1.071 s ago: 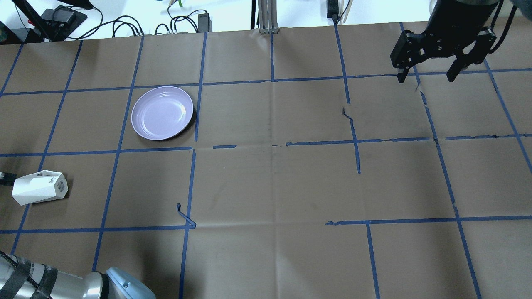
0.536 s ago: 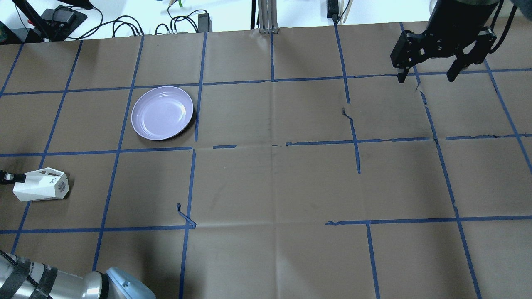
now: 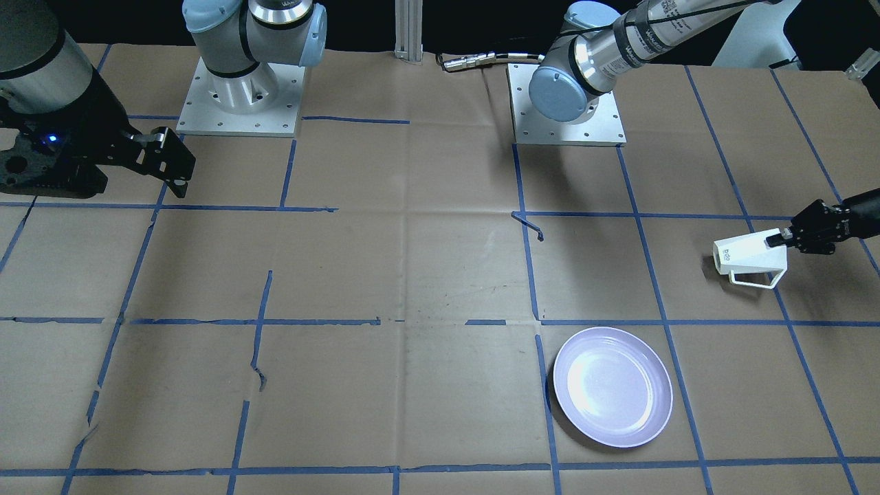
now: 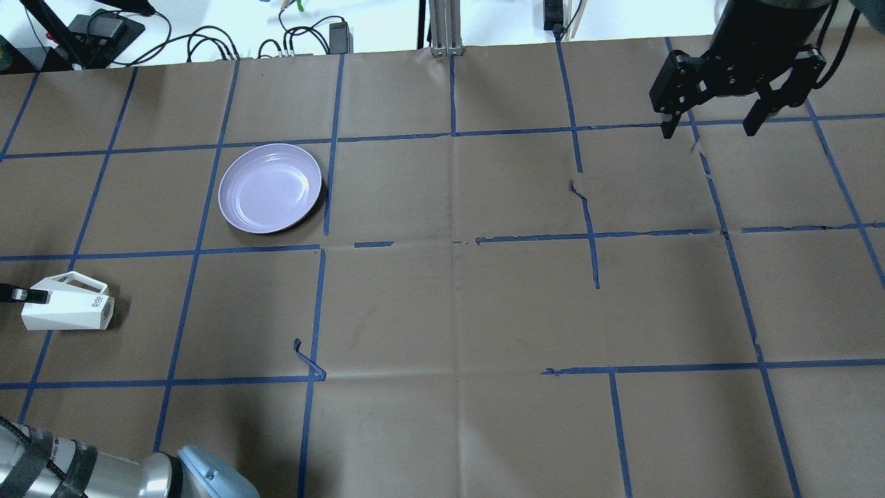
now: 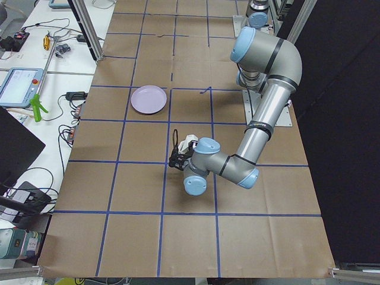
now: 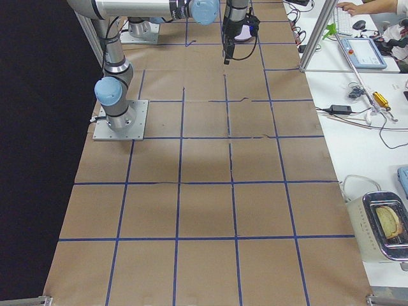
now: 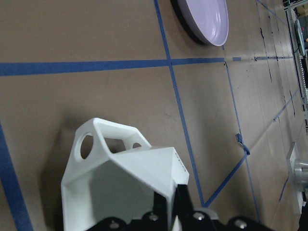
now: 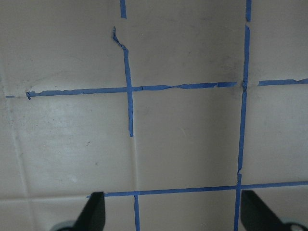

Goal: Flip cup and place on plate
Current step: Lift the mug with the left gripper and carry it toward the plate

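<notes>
The white faceted cup (image 4: 69, 309) lies on its side at the table's left edge, base toward the middle, angular handle on the plate's side. My left gripper (image 4: 26, 296) is shut on its rim wall, one finger inside the mouth; the front view shows the gripper (image 3: 778, 239) and the cup (image 3: 748, 254). The left wrist view looks into the cup's mouth (image 7: 120, 183). I cannot tell whether the cup touches the table. The lavender plate (image 4: 270, 187) sits empty, apart from the cup, further out and toward the middle. My right gripper (image 4: 712, 128) is open and empty, far right.
Brown paper with a blue tape grid covers the table (image 4: 456, 311). A loose curl of tape (image 4: 308, 360) sticks up near the left arm's base. Cables and a power box (image 4: 104, 31) lie beyond the far edge.
The cup has turned in my left gripper: its handle has swung up toward the plate's side and its body now lies level. The right arm has not moved.
</notes>
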Tool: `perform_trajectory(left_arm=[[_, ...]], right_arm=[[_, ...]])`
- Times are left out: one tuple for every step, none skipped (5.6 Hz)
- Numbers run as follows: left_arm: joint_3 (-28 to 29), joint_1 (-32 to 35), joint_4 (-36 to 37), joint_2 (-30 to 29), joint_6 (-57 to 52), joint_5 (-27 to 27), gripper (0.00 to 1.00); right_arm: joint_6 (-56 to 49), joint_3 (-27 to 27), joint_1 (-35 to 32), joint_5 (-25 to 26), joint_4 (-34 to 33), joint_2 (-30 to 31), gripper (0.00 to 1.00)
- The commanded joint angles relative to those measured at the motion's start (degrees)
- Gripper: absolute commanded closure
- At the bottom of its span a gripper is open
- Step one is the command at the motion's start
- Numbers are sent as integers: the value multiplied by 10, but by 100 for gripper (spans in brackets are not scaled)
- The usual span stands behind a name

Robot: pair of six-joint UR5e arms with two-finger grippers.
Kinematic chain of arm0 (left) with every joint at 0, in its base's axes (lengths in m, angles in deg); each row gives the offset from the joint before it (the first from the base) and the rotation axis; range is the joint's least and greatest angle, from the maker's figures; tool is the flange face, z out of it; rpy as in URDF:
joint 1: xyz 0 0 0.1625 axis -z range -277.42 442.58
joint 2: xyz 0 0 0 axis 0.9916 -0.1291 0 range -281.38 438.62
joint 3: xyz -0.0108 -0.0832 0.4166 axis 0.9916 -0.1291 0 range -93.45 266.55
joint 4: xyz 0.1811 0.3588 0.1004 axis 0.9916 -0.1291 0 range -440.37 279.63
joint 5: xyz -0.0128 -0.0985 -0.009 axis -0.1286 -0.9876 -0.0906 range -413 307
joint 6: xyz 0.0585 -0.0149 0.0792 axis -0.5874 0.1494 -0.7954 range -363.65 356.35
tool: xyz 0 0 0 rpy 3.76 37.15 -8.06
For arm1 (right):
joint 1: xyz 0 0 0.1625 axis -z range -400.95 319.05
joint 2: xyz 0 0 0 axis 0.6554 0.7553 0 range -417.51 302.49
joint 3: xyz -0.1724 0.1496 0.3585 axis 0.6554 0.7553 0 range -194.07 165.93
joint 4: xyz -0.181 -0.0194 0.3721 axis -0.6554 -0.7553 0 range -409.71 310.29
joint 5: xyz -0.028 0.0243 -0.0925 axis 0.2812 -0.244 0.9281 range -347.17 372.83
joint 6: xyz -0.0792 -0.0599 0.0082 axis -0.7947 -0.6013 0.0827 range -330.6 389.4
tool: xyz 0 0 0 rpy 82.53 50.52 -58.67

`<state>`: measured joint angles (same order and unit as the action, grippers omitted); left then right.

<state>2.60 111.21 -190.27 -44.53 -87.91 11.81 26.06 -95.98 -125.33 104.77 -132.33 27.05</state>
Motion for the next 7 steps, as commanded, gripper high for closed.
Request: perform_trajectory(left_arm=[[6,20,-14,67,65,-13,100],[6,80,-13,132,113,-9,100],[4,141,-4,181,164,-3,100],[-6,217,59,211,229,-2,100],[-8,302,124,218,315,46,100],[-9,372,197,206,383,87,100],[-29,429,280,194,451,130,100]], right_arm=[[0,0,0,0,0,0,0],[0,0,0,0,0,0,0],[0,0,0,0,0,0,0],[0,0,0,0,0,0,0],[0,0,0,0,0,0,0],[0,0,0,0,0,0,0],[0,0,0,0,0,0,0]])
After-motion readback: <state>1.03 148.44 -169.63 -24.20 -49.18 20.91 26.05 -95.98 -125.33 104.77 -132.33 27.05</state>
